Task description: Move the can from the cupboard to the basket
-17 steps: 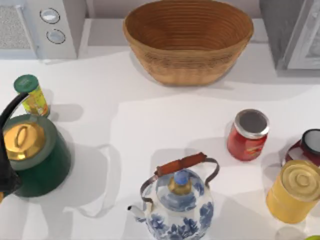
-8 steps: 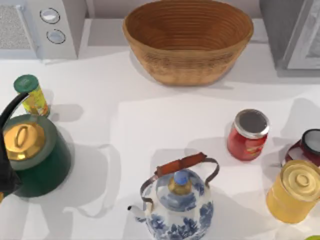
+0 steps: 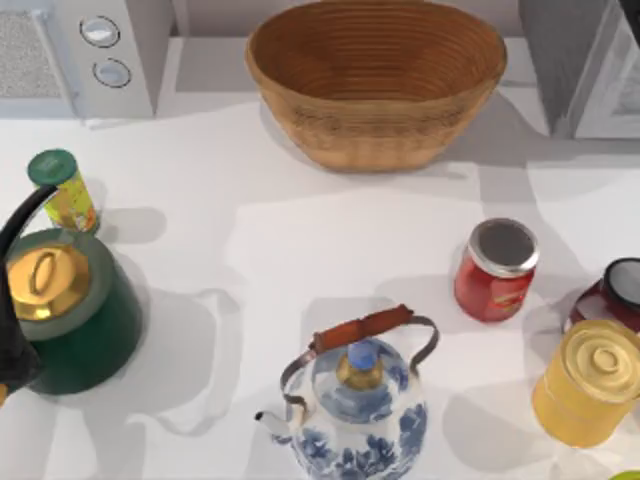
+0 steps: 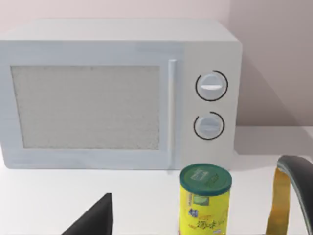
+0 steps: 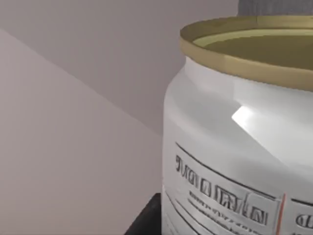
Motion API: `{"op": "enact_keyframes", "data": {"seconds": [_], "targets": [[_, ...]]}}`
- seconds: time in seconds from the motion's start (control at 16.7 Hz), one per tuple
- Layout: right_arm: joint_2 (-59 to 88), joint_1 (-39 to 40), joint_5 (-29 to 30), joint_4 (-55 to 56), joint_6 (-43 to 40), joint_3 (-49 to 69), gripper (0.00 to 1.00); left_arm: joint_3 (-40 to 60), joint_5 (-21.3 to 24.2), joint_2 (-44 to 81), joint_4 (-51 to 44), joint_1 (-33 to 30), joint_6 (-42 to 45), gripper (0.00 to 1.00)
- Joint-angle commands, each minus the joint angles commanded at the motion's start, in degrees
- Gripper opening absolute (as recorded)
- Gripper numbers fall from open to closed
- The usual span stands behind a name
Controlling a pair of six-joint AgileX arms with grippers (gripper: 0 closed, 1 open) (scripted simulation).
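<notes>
At the upper centre of the top view, the basket stands on the white table, between a white appliance with two knobs at upper left and the cupboard at upper right. Lower in the frame are a red jar, a yellow tin, a blue-and-white kettle, a green kettle and a green-lidded canister.

In the right half of the right wrist view, the can looms close and upright. A dark part of the right gripper lies at its base, and whether it grips cannot be told. The left gripper shows at the lower edge of the left wrist view facing the appliance and canister, its opening also unclear.
</notes>
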Motion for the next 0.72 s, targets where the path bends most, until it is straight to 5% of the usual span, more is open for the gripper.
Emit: {"op": "enact_keyframes", "data": {"seconds": [0.36,0.72], "targets": [[29.52,8.3,8.53,8.2,0.1,19.81,0.0,0.0,0.0,0.0,0.0,0.0,0.0,1.0],[39.62,11.28,11.73,11.1,0.08,26.97,0.0,0.0,0.0,0.0,0.0,0.0,0.0,1.0]]}}
